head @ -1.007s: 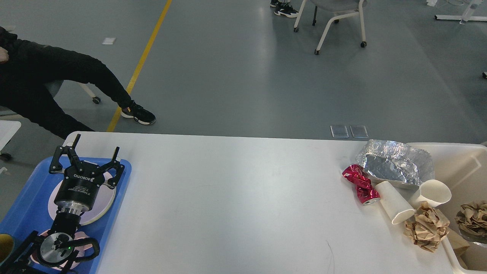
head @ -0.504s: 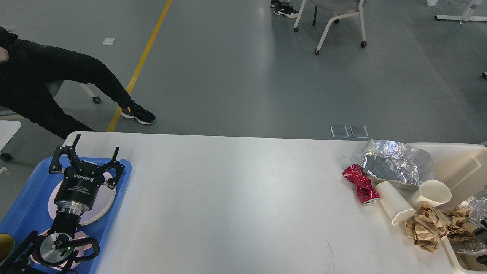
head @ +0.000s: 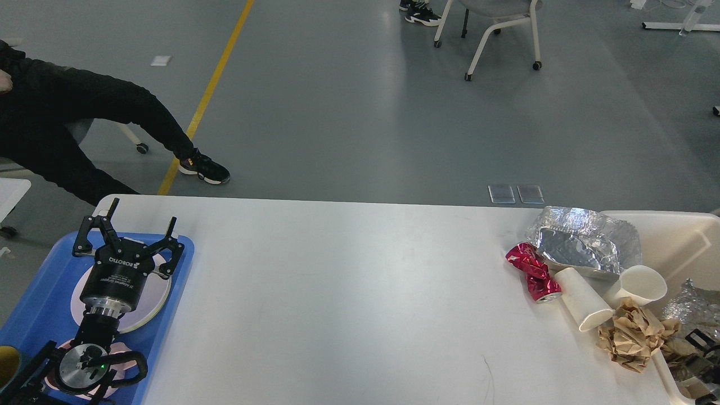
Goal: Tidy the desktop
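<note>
Since a second ago, crumpled foil (head: 697, 306) has appeared inside the beige bin (head: 675, 236) at the right edge, where earlier a ball of brown paper lay, and a dark part of the right gripper (head: 703, 351) has come into view low in the bin among the paper scraps (too little of it shows to tell how its fingers stand). The left gripper (head: 130, 239) has not moved: it hangs over the pale plate (head: 154, 306) on the blue tray (head: 39, 292), its fingers (head: 171, 247) spread wide and holding nothing. The desktop (head: 349, 304) fills the lower middle of the view, bare across its centre. Near its right end lie a foil container (head: 582, 244), a crushed red can (head: 533, 274), two white paper cups (head: 582, 299), one tipped on its side, and a wad of brown paper (head: 630, 334) touching the bin's wall.
</note>
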Robot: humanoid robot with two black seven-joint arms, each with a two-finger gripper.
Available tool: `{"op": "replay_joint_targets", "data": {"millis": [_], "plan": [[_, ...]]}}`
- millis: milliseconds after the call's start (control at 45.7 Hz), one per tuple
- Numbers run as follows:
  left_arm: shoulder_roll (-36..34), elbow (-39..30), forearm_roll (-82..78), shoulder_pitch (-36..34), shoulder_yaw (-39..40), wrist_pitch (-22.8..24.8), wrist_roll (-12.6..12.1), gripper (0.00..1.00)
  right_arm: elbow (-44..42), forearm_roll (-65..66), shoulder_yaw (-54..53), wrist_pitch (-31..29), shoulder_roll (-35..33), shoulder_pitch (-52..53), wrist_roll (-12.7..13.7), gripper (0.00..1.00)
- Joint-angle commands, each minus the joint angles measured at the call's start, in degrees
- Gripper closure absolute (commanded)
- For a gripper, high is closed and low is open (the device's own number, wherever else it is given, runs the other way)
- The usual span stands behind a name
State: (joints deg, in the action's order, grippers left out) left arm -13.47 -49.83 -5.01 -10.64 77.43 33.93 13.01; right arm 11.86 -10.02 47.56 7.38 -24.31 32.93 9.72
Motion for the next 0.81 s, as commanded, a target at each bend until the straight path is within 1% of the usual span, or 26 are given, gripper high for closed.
{"op": "replay_joint_targets", "data": {"millis": [0,22,44,66,88,394,591,701,788], "plan": [[-0.07,0.0,0.0,0.0,0.0,0.0,0.0,0.04,-0.34,-0.52,-0.1,0.97,0.06,0.12,0.03,0.43],[0.02,0.0,0.0,0.0,0.0,0.0,0.0,0.04,-0.34,-0.52,-0.1,1.05,0.06,0.12,0.03,0.26],[0.02,0.0,0.0,0.0,0.0,0.0,0.0,0.04,-0.43,-0.52,-0.1,1.23,0.14,0.21,0.03,0.12],[0.02,0.0,0.0,0.0,0.0,0.0,0.0,0.04,-0.34,-0.52,-0.1,1.58,0.23,0.3,0.03,0.02],[0.02,0.0,0.0,0.0,0.0,0.0,0.0,0.04,-0.25,-0.52,-0.1,1.67,0.23,0.38,0.03,0.0],[-0.07,0.0,0.0,0.0,0.0,0.0,0.0,0.04,0.19,-0.52,-0.36,1.32,0.67,0.03,0.12,0.0],[0.02,0.0,0.0,0.0,0.0,0.0,0.0,0.04,1.32,-0.52,-0.28,0.62,-0.29,0.73,0.03,0.0],[-0.07,0.0,0.0,0.0,0.0,0.0,0.0,0.04,3.96,-0.52,-0.28,-0.17,-4.24,3.01,0.12,0.0],[-0.07,0.0,0.0,0.0,0.0,0.0,0.0,0.04,8.79,-0.44,-0.28,-2.45,-9.07,6.88,0.12,0.0]]}}
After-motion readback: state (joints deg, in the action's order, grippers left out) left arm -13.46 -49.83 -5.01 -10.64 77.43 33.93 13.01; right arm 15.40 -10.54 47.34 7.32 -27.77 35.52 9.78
